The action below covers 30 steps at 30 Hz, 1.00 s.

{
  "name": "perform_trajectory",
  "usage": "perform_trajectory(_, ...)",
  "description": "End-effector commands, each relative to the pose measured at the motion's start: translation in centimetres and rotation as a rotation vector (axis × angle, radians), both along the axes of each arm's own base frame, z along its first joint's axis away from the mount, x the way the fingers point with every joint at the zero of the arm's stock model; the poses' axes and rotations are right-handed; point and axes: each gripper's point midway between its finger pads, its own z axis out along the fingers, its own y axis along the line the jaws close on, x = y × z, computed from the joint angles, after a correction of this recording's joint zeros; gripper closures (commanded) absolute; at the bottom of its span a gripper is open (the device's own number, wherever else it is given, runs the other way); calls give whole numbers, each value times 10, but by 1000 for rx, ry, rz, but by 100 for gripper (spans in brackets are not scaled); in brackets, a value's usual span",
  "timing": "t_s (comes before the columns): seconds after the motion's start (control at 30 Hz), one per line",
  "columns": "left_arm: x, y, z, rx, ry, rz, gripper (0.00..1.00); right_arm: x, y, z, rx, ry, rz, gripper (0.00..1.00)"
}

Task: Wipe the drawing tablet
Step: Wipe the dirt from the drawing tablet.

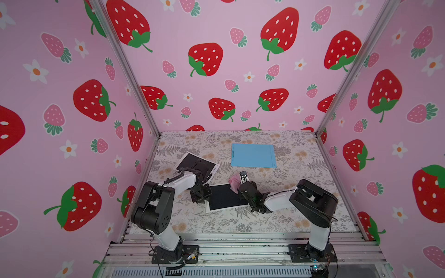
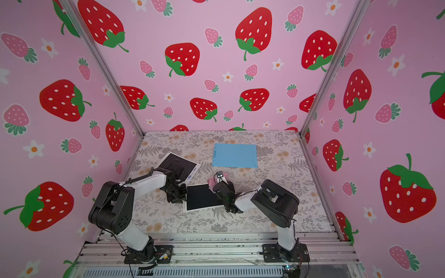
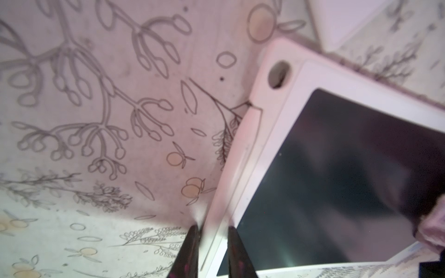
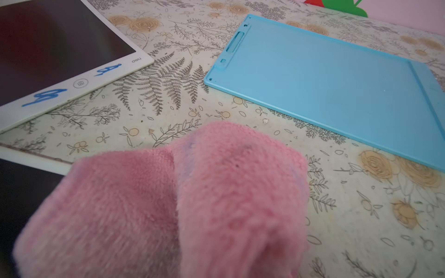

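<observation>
My left gripper (image 3: pixel 213 231) straddles the white bezel of the near drawing tablet (image 3: pixel 337 168): in the left wrist view one finger (image 3: pixel 190 250) sits on the outer side of the frame edge, the other finger (image 3: pixel 237 255) on the screen side, both close against the edge, a narrow pinch on the tablet's rim. In both top views the same gripper (image 1: pixel 201 192) sits at the tablet's short edge on my left.

My right gripper (image 1: pixel 242 179) is clamped on the pink cloth (image 4: pixel 183 197); the fingertips are buried in the fabric in the right wrist view, so I read the grip from the bunched folds. In a top view the cloth (image 2: pixel 213 181) hangs at the far corner of the near drawing tablet (image 2: pixel 202 197), touching or just over its rim; I cannot tell which.

Near tablet: white frame, dark screen, flat on the floral table cover (image 1: pixel 277 216), between my two grippers.

Second tablet (image 1: pixel 196 163), white frame with blue scribbles on its bezel (image 4: pixel 45 96), lies beyond my left gripper, partly hidden by that arm.

Blue board (image 1: pixel 252 155) lies flat, well beyond my right gripper, apart from both tablets. Seen also in the right wrist view (image 4: pixel 325 79), ahead of the cloth.
</observation>
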Motion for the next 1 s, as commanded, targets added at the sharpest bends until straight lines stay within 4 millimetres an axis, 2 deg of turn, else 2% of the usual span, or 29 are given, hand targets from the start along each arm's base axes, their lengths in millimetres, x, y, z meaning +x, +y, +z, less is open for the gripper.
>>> perform_trajectory(0.0,-32,20,-40,121,129,-6,80,-37,13,-35,-155,105,127,100)
perform_trajectory(0.07,-33,20,-41,121,134,-7,81,-39,41,-28,-137,85,171,100)
perform_trajectory(0.13,-34,20,-42,123,137,-7,81,-33,44,-26,-117,78,150,100)
perform_trajectory(0.2,-34,20,-42,123,138,-6,81,-20,20,-28,-108,91,66,100)
perform_trajectory(0.3,-37,21,-44,124,141,-7,81,-4,-42,-36,-88,141,-83,100)
perform_trajectory(0.33,-37,21,-44,124,140,-5,81,-2,-57,-37,-93,148,-105,100)
perform_trajectory(0.37,-37,21,-44,124,140,-5,81,-2,-62,-38,-104,148,-97,100)
perform_trajectory(0.4,-37,21,-44,124,140,-5,81,-3,-58,-36,-115,143,-66,100)
perform_trajectory(0.43,-36,21,-43,123,137,-5,81,-6,-45,-35,-115,144,-15,100)
perform_trajectory(0.57,-34,20,-43,123,134,-2,81,-21,46,-20,-144,73,191,100)
perform_trajectory(0.63,-34,20,-42,121,134,-4,81,-18,67,-16,-134,57,198,100)
perform_trajectory(0.67,-33,20,-42,121,131,-7,81,-13,66,-17,-132,59,175,100)
perform_trajectory(0.7,-33,20,-42,122,132,-8,81,-7,56,-18,-133,62,140,100)
perform_trajectory(0.73,-34,20,-42,123,136,-10,81,1,38,-22,-130,78,86,100)
perform_trajectory(0.83,-34,20,-42,122,135,-16,81,18,-33,-36,-100,152,-74,100)
perform_trajectory(0.87,-34,20,-42,122,135,-18,81,18,-50,-39,-101,168,-95,100)
perform_trajectory(0.9,-33,20,-42,121,132,-16,82,18,-57,-39,-105,170,-95,100)
perform_trajectory(0.97,-33,20,-42,121,133,-18,82,13,-48,-38,-112,171,-33,100)
